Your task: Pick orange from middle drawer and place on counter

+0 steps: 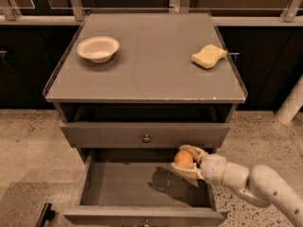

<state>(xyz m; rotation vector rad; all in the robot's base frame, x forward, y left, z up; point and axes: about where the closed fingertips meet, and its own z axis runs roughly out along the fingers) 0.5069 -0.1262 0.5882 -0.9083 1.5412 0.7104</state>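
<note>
My gripper [186, 161] is shut on the orange [183, 158], a small round fruit held between its pale fingers. It hangs above the right back part of the open middle drawer [137, 183], just below the closed upper drawer front [144, 135]. The orange's shadow falls on the drawer's grey floor. My white arm reaches in from the lower right. The counter [147, 65] is the grey cabinet top above.
A white bowl [98, 48] sits at the counter's back left and a pale yellow sponge [209, 56] at its back right. Dark cabinets and a metal rail run behind. A white post [291, 103] stands at the right on speckled floor.
</note>
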